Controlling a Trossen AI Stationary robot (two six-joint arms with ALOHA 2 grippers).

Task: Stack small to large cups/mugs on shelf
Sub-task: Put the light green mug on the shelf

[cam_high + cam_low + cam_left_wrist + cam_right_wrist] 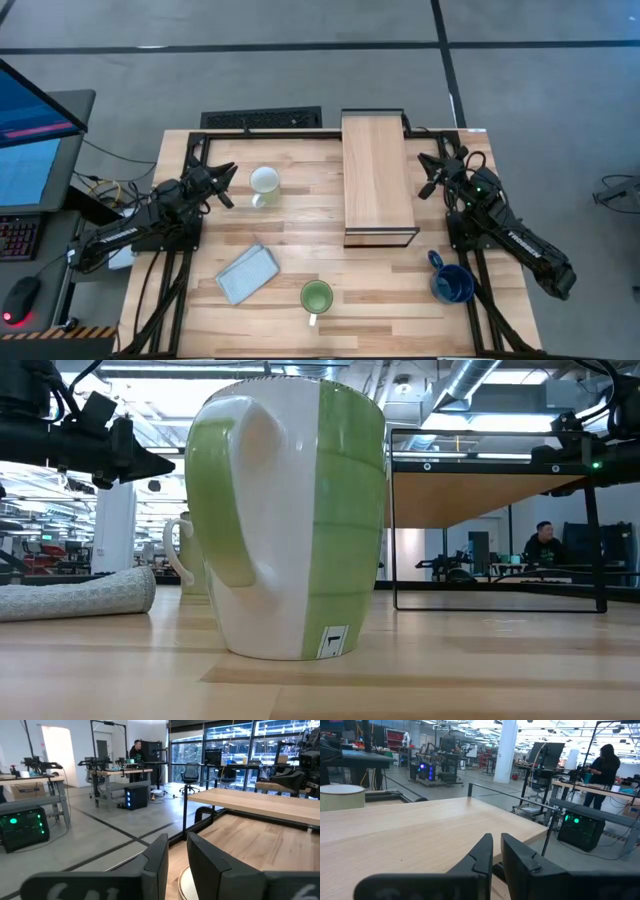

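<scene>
Left gripper (229,178) hovers just beside the white mug (264,182), fingers nearly pressed together, holding nothing. Right gripper (428,172) sits by the shelf (376,170) edge — fingers likewise close, empty. Glossy ceramic green mug (317,297) and blue mug (452,285) stand on the slatted wood table (200,310), front side. Folded cloth (247,273) lies between the white and green mugs.

Even overhead lighting falling on table (300,300), soft short shadows lying beside shelf (377,172). Low view: green mug (290,520) looming close, bulging from lens distortion; ceiling lights and windows blowing out behind. Wrist views: near fingers blurring, bright window glare washing background.
</scene>
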